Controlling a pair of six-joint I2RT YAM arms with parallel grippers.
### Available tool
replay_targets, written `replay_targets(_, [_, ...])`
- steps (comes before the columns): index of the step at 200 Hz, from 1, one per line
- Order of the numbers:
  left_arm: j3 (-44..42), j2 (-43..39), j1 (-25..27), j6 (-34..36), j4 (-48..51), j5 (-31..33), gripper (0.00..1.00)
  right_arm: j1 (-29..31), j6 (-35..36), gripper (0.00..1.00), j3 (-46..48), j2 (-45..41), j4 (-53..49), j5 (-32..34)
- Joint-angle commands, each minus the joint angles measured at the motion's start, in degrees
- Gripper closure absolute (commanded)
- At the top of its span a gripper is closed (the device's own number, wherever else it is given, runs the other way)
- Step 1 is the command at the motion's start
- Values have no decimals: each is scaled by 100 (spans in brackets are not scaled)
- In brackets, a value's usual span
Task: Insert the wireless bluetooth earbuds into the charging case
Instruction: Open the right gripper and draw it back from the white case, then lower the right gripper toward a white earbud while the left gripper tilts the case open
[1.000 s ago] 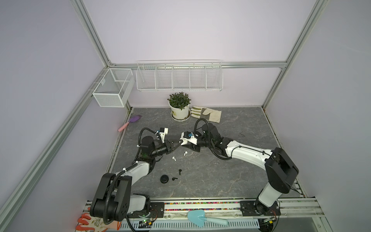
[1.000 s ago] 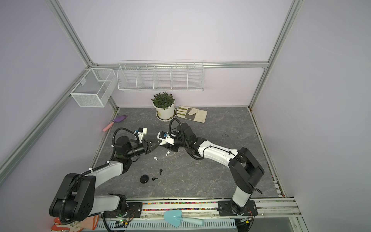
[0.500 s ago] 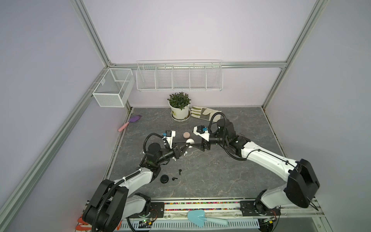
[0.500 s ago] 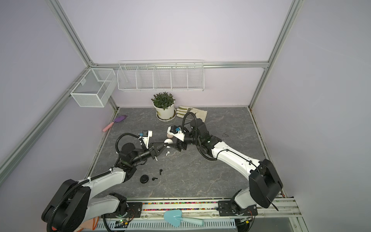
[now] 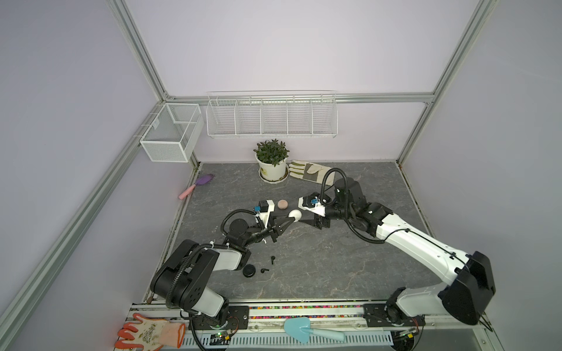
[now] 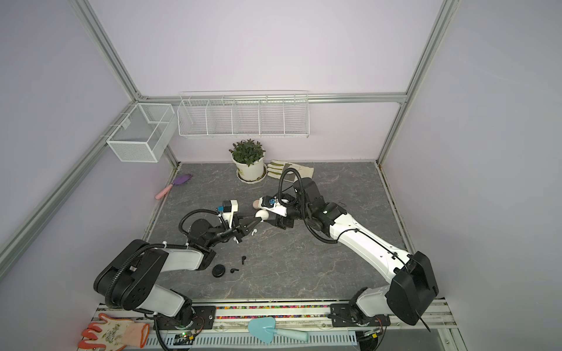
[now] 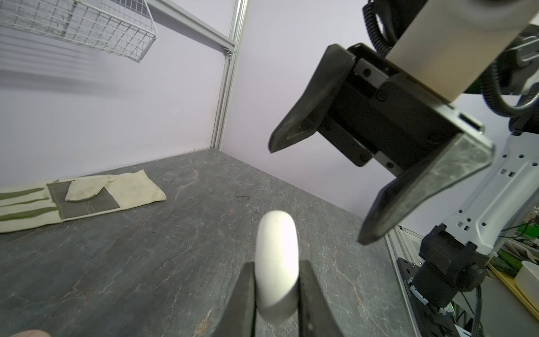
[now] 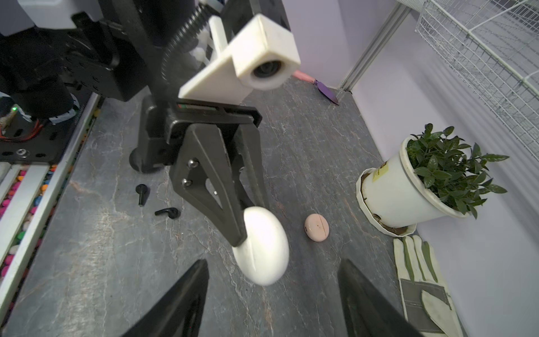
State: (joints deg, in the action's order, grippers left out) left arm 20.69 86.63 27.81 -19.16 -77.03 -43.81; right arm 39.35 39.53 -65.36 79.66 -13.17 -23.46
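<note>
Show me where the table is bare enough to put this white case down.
Widest bare patch: front centre, between the black earbuds and the right arm. Also bare: back left, between the purple trowel and the plant pot. Crowded: by the left tool holding the white case, where white earbuds lie, and front left around the black case.

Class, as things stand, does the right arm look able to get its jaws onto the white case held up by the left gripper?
Likely yes. The right gripper faces the white case with its jaws wide open and nothing between them. The left gripper pinches only one end, leaving the facing end free.
</note>
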Motion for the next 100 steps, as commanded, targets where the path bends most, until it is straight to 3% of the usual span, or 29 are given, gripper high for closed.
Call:
replay_targets(1, [113,-80,24,158,-409,-236,100,-36,317,28,-112,151,158,200])
replay_targets(100, [-11,-188,23,105,-417,-266,100,-34,148,35,-222,269,675,495])
